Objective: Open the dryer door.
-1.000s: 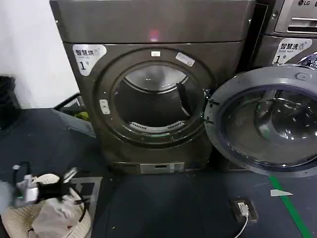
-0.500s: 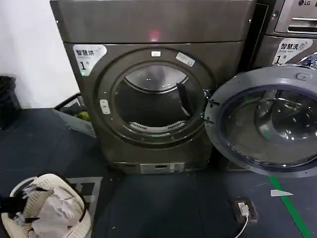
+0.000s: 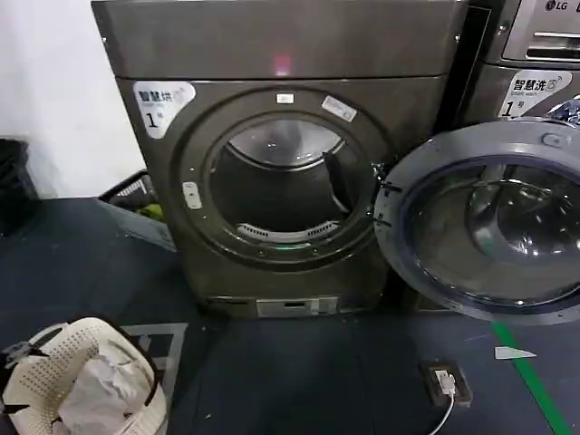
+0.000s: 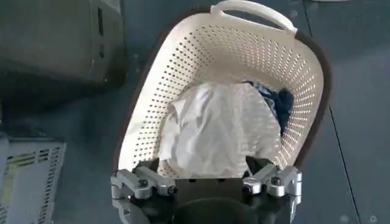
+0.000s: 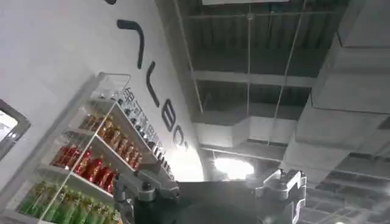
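Observation:
The dryer [image 3: 281, 54] stands in the middle of the head view, dark grey-bronze with a white "1" sticker and a small pink light. The dryer door [image 3: 489, 222] is swung wide open to the right. Its grey inner face and dark domed glass turn towards me, and the round drum opening [image 3: 281, 190] is bare. My left gripper [image 4: 207, 182] hangs open above the laundry basket [image 4: 183, 61], low and to the left of the dryer, with nothing between its fingers. My right gripper [image 5: 210, 189] points up at the ceiling, open and holding nothing.
The cream basket [image 3: 54, 362] with a white cloth [image 4: 213, 131] sits on the dark floor at front left. The LG machine [image 3: 535, 54] stands behind the open door. A black crate [image 3: 136, 195] lies left of the dryer; a floor socket with cable [image 3: 444, 381] and green line [image 3: 535, 381] at front right.
My left arm has drawn back down and to the left over the basket, almost leaving the head view. The dryer and its open door have not moved.

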Tool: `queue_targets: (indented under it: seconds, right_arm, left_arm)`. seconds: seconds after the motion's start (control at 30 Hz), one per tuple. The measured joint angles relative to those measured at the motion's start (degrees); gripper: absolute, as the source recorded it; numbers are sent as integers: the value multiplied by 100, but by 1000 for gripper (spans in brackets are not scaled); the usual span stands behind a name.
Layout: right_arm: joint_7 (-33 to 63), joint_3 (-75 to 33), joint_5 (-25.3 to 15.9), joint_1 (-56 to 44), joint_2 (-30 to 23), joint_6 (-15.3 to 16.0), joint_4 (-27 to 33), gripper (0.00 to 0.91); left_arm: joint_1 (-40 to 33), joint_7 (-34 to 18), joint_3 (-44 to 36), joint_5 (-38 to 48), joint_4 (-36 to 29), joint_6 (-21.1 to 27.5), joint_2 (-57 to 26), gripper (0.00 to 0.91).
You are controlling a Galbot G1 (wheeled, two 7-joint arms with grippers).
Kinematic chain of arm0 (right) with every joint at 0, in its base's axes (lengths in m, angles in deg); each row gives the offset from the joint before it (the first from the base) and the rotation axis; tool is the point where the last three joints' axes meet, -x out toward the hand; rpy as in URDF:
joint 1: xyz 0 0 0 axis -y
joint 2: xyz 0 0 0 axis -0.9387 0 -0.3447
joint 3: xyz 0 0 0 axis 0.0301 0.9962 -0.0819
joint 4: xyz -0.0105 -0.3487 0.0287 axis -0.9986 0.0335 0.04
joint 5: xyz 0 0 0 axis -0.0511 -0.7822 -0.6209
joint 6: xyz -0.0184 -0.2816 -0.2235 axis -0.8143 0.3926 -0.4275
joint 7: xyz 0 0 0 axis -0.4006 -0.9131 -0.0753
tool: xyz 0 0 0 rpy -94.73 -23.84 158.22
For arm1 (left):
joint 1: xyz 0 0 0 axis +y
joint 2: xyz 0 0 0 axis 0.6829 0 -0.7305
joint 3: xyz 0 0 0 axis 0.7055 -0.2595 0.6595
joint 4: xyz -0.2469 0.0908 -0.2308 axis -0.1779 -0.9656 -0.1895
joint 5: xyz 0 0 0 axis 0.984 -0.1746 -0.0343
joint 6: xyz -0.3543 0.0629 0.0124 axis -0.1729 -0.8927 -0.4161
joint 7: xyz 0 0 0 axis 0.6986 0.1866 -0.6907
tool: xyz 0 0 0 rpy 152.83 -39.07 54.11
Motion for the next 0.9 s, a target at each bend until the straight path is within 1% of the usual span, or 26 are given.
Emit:
queue_targets:
  seconds: [0.3, 0.4, 0.6, 0.9]
  right_arm:
    - [-15, -78, 33, -117, -83, -15, -67, 907]
    - [-18, -108, 39, -148, -104, -30, -118, 907]
    - [-18, -165, 44, -185, -112, -37, -95, 907]
    - [-18, -199, 48, -213, -137, -46, -110, 907]
  left_arm:
    - [-2, 9, 57, 194, 32, 25, 110, 907]
    - [25, 140, 163, 330, 22, 19, 138, 907]
    - [187, 205, 435, 313, -49, 145, 188, 907]
    - [217, 322, 525, 224, -94, 176, 139, 907]
